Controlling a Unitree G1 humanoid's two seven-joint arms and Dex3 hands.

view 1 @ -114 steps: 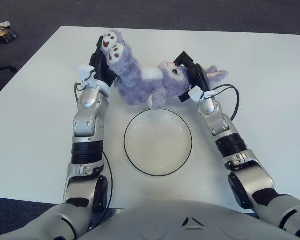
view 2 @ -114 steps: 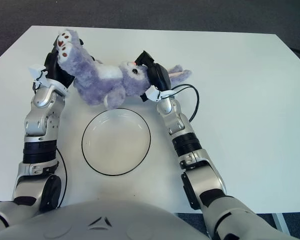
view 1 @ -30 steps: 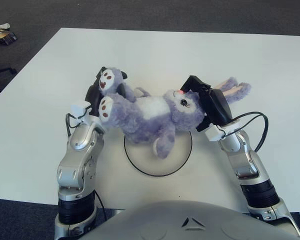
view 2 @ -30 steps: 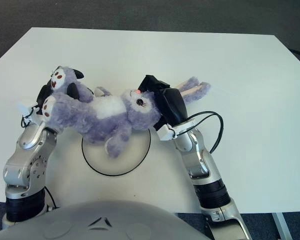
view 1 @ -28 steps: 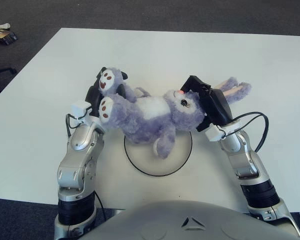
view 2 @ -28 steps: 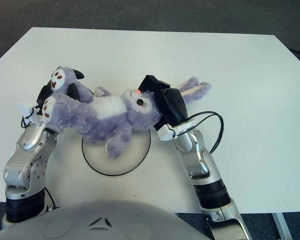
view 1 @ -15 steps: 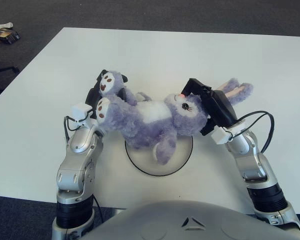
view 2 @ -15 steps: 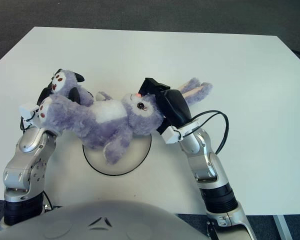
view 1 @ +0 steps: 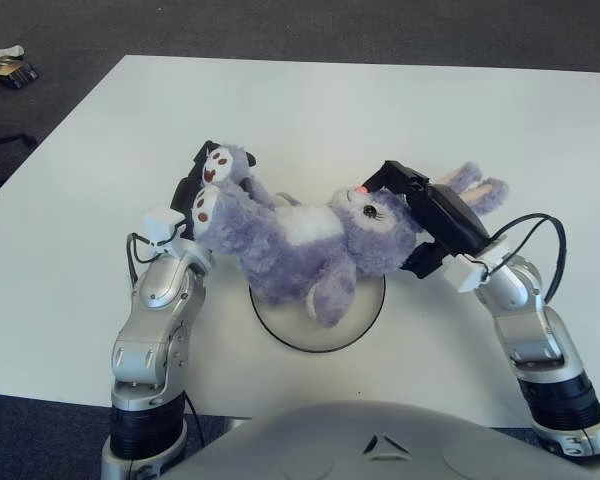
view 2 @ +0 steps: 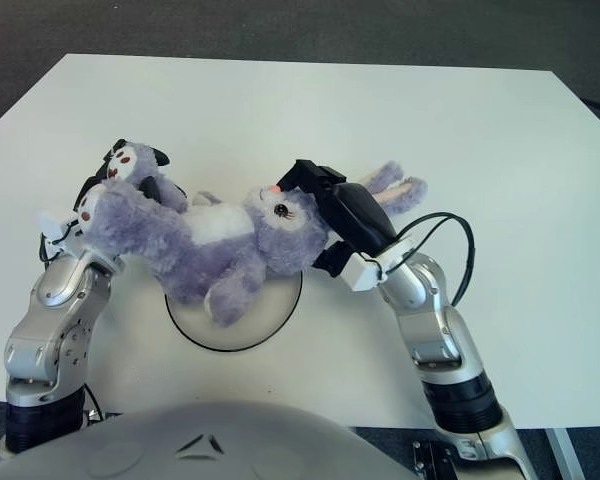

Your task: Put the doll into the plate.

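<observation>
On plate point(view 1: 365, 322): doll point(view 1: 300, 243) held by left hand point(view 1: 193, 185), right hand point(view 1: 420, 215) letting go.

No text, label, brand, number or sign can be read anywhere in either view.
</observation>
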